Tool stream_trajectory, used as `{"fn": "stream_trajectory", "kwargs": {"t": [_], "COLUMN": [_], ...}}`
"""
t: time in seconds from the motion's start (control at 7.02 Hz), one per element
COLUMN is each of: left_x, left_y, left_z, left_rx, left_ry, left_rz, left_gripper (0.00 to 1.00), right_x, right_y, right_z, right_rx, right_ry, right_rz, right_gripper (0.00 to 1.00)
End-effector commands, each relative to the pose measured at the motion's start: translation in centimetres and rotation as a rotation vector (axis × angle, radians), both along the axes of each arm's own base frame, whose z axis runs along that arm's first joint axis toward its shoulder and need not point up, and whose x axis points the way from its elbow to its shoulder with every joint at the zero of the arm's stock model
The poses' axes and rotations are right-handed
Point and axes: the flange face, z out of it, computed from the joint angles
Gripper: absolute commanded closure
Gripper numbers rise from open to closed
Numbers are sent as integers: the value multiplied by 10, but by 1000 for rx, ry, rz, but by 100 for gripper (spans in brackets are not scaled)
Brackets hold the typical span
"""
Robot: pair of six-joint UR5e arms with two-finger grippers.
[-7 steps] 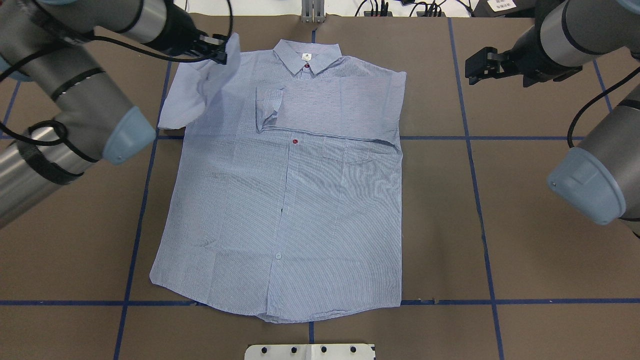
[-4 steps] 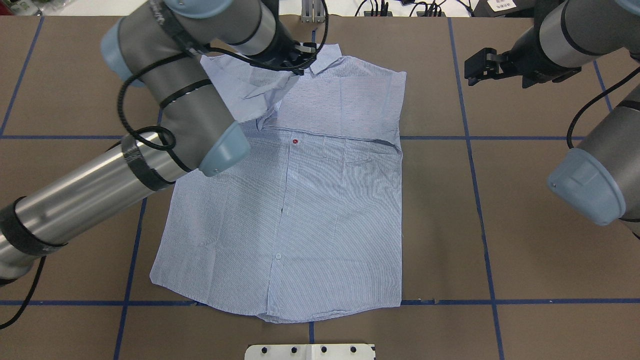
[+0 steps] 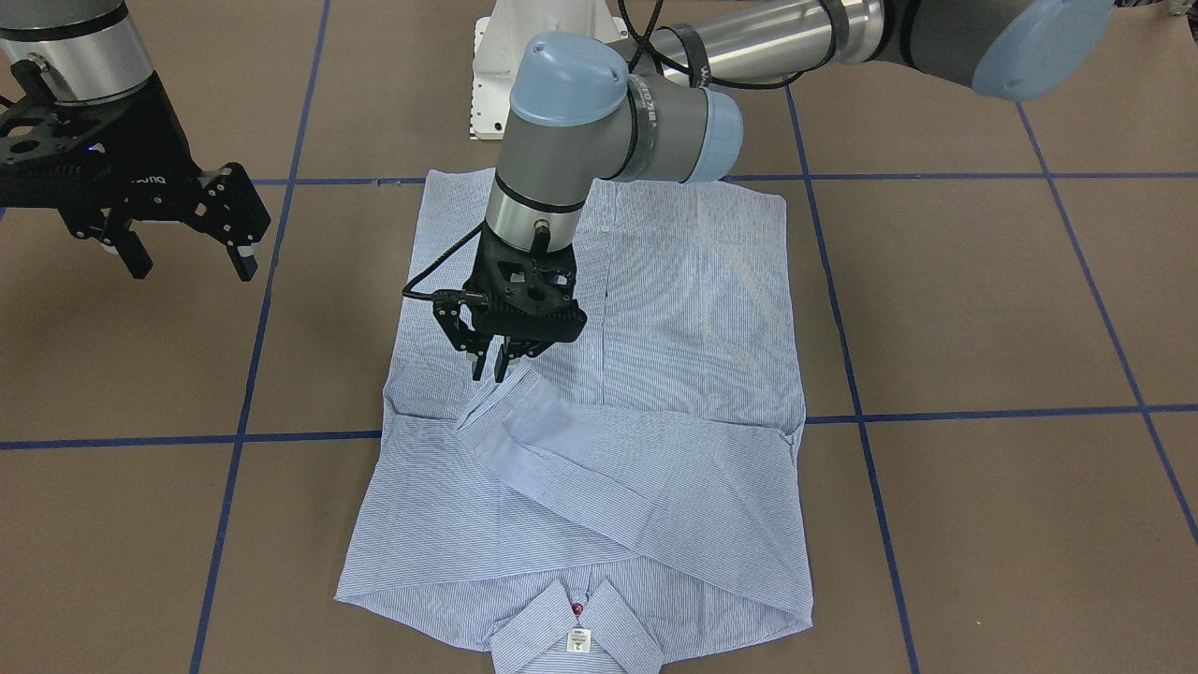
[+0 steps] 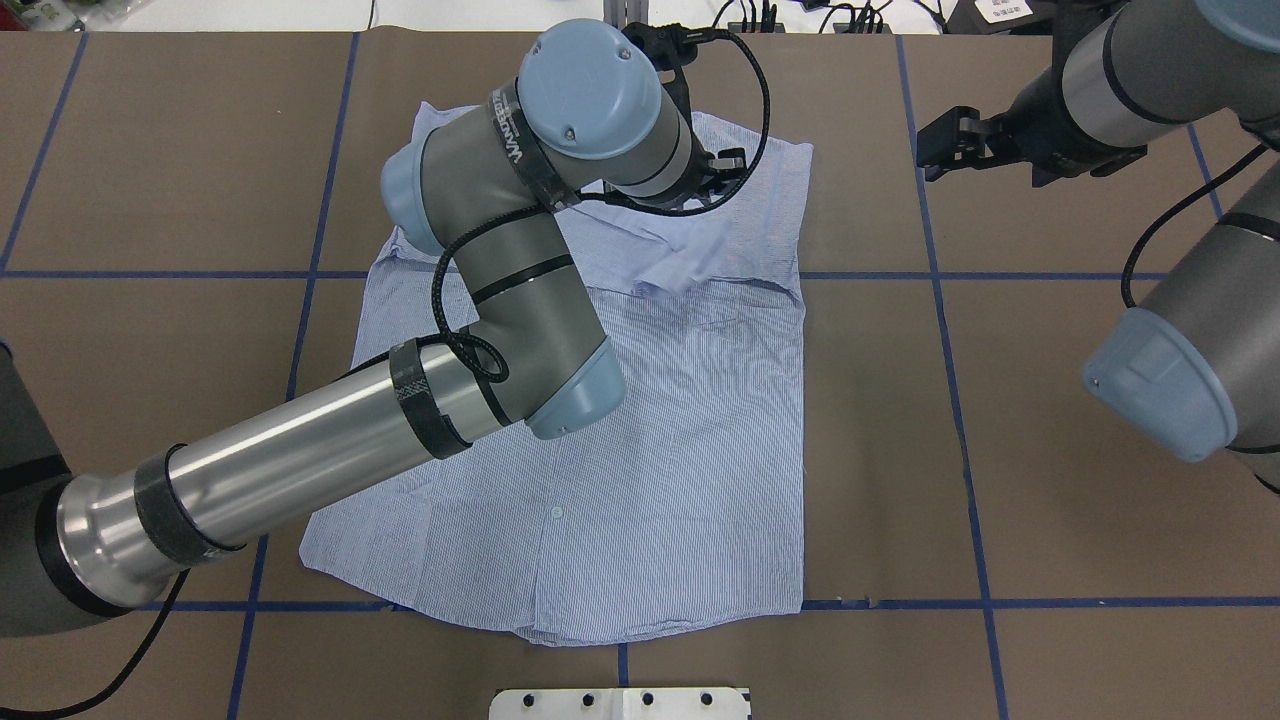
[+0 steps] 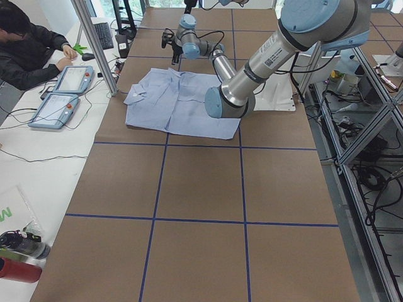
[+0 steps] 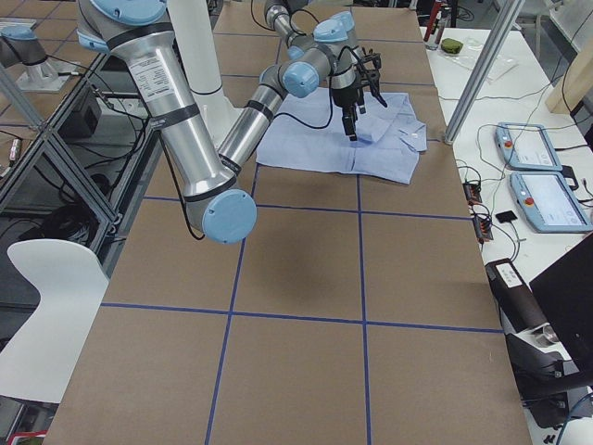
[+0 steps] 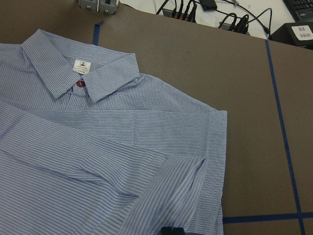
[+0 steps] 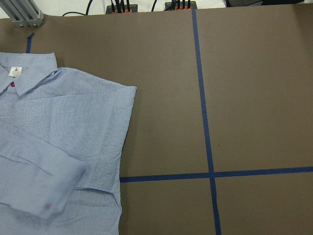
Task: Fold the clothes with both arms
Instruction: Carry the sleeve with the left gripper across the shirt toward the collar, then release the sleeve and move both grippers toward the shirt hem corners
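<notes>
Over the shirt's (image 3: 693,309) chest, my left claw (image 3: 496,370) has just released the folded sleeve (image 3: 608,468) (fingers nearly together). It lies mid-table (image 3: 983,328); my right claw (image 3: 192,265) hovers spread, off its right edge.

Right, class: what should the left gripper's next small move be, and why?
Probably open the left gripper further: the sleeve it has just released already lies folded across the shirt.

A light blue, finely white-striped shirt (image 3: 693,309) with dark red button (image 3: 577,609) on brown table (image 3: 983,309), blue tape lines (image 3: 936,175).
</notes>
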Motion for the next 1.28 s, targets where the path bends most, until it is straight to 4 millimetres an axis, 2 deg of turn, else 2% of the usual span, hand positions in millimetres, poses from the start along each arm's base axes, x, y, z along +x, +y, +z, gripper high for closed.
{"fn": "stream_trajectory", "kwargs": {"t": [0.0, 0.14, 0.28, 0.43, 0.57, 0.71, 0.85, 1.0, 1.14], "left_x": [-17, -57, -96, -130, -134, -163, -201, -217, -222], "left_y": [21, 43, 56, 78, 99, 122, 148, 166, 197], "left_z": [22, 57, 70, 87, 97, 124, 172, 227, 273], "left_rx": [138, 246, 293, 305, 298, 275, 272, 211, 193], "left_ry": [-66, -152, -209, -194, -178, -170, -180, -175, -105], "left_rz": [60, 126, 152, 149, 163, 155, 159, 136, 100], "left_gripper": [0, 0, 0, 0, 0, 0, 0, 0, 0], "right_x": [-21, -40, -68, -95, -117, -143, -151, -160, -169], "right_y": [13, 27, 55, 90, 126, 163, 198, 225, 240], "right_z": [-6, -11, -21, -32, -38, -36, -34, -11, -4], "right_rx": [-13, -69, -65, -74, -91, -100, -90, -105, -86], "right_ry": [-19, -55, -69, -101, -129, -139, -145, -115, -98], "right_rz": [-19, 23, 68, 117, 111, 140, 110, 124, 133], "right_gripper": [0, 0, 0, 0, 0, 0, 0, 0, 0]}}
